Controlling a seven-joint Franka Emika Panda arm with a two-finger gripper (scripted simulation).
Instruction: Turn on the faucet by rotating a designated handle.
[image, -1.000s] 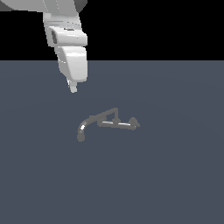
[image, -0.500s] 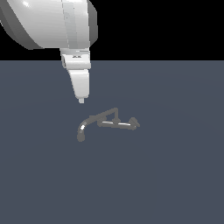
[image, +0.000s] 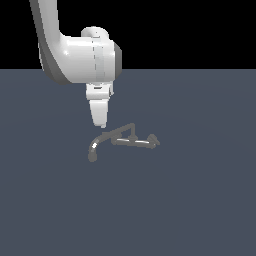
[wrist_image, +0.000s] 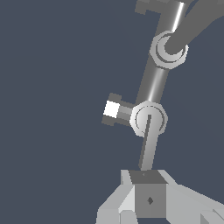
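A flat slate-grey desk (image: 200, 210) is seen under a black background, and nothing else is carried on it but the faucet (image: 122, 140). The white arm (image: 75, 55) is cut off by the upper edge of the exterior view, so its base is not shown. The hand (image: 102, 124) is held pointing down, just above and slightly to the exterior view's left of the faucet's slanted rod (image: 119, 132); whether they touch cannot be told. The curved spout (image: 94, 148) lies below the hand, and the glinting horizontal bar (image: 134, 143) and end knob (image: 154, 140) lie beyond it toward the exterior view's right. In the wrist view the hand (wrist_image: 148, 197) is cropped at the frame edge and its fingertips appear pressed together with nothing between them; the faucet's spout is cut off at the corner
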